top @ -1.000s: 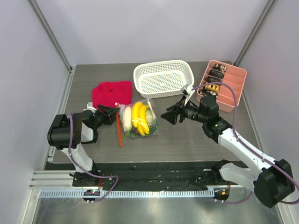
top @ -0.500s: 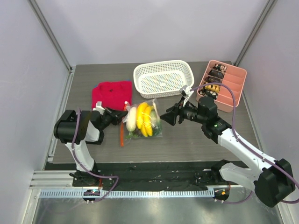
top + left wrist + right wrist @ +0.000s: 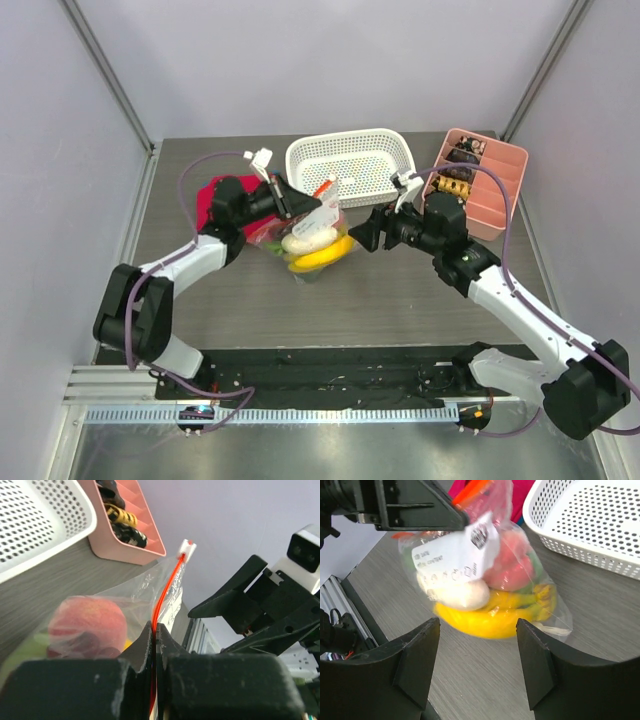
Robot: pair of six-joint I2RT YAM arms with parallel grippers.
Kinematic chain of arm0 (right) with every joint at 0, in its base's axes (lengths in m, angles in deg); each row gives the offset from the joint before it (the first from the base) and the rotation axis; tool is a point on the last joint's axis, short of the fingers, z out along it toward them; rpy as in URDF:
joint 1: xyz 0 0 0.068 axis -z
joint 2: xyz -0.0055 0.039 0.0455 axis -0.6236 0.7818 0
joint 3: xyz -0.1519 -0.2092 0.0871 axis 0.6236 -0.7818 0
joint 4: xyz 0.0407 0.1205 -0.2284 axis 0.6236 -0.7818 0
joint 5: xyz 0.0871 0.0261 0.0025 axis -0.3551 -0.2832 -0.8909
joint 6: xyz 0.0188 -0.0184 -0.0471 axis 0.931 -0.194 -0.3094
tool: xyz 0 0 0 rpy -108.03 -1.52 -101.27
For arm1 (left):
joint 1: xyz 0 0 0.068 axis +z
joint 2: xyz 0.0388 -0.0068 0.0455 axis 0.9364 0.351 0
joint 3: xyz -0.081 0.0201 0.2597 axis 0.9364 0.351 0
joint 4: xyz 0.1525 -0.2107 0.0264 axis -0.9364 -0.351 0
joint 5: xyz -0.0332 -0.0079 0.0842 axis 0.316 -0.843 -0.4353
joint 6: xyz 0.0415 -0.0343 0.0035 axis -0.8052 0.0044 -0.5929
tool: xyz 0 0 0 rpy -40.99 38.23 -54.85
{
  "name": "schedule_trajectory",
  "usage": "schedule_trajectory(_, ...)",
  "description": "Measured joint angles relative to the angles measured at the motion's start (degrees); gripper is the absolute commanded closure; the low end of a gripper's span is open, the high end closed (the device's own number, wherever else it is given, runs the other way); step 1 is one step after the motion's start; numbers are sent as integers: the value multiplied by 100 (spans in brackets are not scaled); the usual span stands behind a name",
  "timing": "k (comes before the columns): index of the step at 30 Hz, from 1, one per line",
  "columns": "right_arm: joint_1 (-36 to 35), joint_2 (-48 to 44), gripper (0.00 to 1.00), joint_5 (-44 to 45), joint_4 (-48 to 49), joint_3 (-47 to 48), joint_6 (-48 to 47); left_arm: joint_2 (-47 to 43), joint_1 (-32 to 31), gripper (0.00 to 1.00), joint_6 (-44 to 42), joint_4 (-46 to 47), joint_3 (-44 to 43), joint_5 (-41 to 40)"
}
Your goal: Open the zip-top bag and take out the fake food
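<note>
Bag (image 3: 312, 238): clear crinkled plastic, orange-red strip (image 3: 323, 187) along the top edge.

Top view: the bag hangs at mid-table, just before the basket (image 3: 350, 165), with its top edge uppermost. The left gripper (image 3: 302, 203) is clamped on the strip. The food (image 3: 320, 255) is bunched low in the bag. The right gripper (image 3: 365, 232) is just right of the bag, jaws wide, holding nothing. A pink tray (image 3: 497, 190) sits at far right.

Left wrist view: the fingers (image 3: 142, 645) pinch the strip (image 3: 167, 587) flat. The strip runs up to a white slider (image 3: 187, 546). A pink-red fruit (image 3: 87, 625) presses against the film.

Right wrist view: the bag (image 3: 555, 615) carries a white printed label (image 3: 452, 555). Inside are a banana (image 3: 490, 622), a white piece (image 3: 462, 594), the pink-red fruit (image 3: 507, 562) and a green piece (image 3: 536, 566). The bag's bottom is at the tabletop (image 3: 600, 645). The wide jaws stand short of the bag.
</note>
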Motion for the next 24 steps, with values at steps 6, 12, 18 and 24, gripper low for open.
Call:
schedule_trajectory(6, 0, -13, 32, -197, 817, -225, -109, 461, -525, 100, -935, -1327, -892, 503)
schedule_trajectory(12, 44, -221, 32, -205, 1875, -1294, -111, 459, -1078, 100, -1838, -2461, -1261, 732)
schedule_trajectory(18, 157, -612, 32, -162, 2962, -2352, 72, 286, -1143, 100, -2210, -2898, -1261, 820)
schedule_trajectory(24, 173, -946, 32, -212, 3226, -2542, 55, 254, -1303, 100, -2337, -3038, -1261, 820)
